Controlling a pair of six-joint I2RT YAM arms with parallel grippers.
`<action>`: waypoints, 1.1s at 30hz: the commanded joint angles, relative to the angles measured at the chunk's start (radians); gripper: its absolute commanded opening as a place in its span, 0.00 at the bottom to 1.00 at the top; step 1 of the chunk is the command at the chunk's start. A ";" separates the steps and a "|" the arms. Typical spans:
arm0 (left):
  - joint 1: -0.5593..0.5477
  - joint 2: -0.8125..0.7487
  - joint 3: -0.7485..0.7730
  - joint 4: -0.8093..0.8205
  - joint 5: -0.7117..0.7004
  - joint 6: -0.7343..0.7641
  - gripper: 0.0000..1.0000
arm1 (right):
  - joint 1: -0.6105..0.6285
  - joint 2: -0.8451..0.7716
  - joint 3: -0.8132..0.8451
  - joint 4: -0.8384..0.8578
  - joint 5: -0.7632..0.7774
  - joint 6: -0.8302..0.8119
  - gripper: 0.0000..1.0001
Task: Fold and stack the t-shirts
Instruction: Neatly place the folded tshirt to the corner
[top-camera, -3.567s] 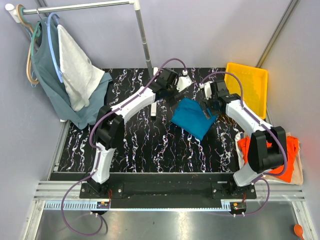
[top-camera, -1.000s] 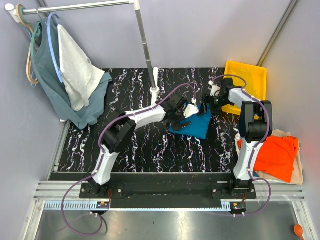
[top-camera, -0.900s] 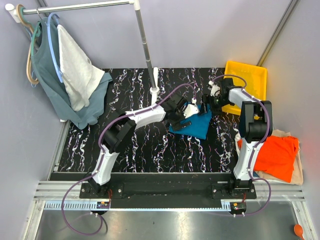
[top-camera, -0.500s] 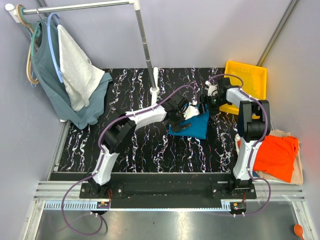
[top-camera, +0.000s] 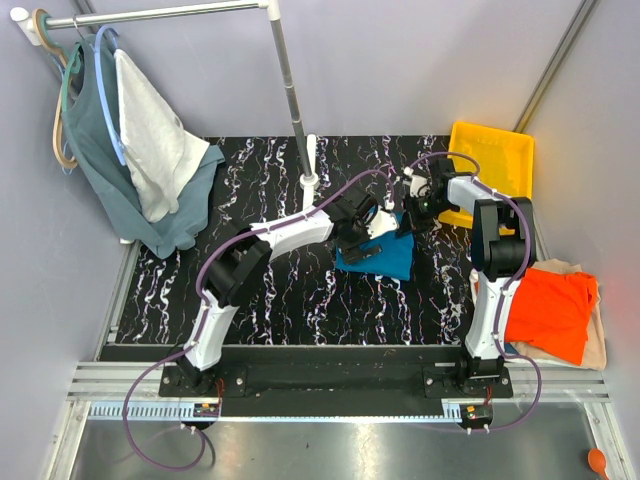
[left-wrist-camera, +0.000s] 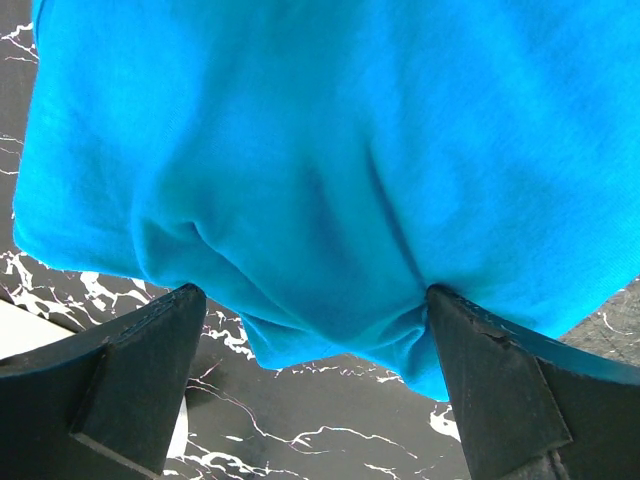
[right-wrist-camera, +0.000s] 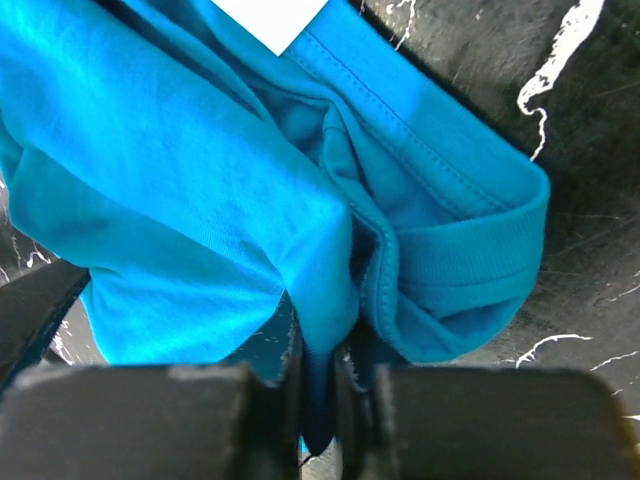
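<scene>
The right hand (right-wrist-camera: 318, 400) pinched shut on a fold of the teal-blue t-shirt (top-camera: 388, 260), which bunched up smaller. The left hand (top-camera: 368, 240), jaws wide, moved from the far side of the table (top-camera: 300, 290) onto the shirt.

Quick count, nothing fancy: two arms, so two hands, one left hand (top-camera: 372, 226) and one right hand (top-camera: 411, 214). Three t-shirts total: one teal t-shirt (top-camera: 392, 257) right at both of them, one orange t-shirt (top-camera: 558, 310) well off to the right of the right hand, and one cream t-shirt (top-camera: 596, 347) under that. Two hanging garments far from the left hand: one grey-green top (top-camera: 92, 165), one white cloth (top-camera: 150, 150). One yellow bin (top-camera: 497, 170) just beside the right hand, one rail (top-camera: 288, 85), one table (top-camera: 270, 290).
</scene>
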 joint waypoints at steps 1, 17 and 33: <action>-0.005 -0.057 0.041 0.010 -0.018 0.016 0.99 | 0.014 -0.001 0.005 -0.052 0.003 -0.022 0.00; 0.024 -0.276 0.122 0.002 -0.162 0.089 0.99 | 0.017 -0.438 -0.054 -0.397 0.318 -0.167 0.00; 0.032 -0.315 0.029 0.017 -0.195 0.099 0.99 | -0.039 -0.779 -0.040 -0.730 0.569 -0.250 0.00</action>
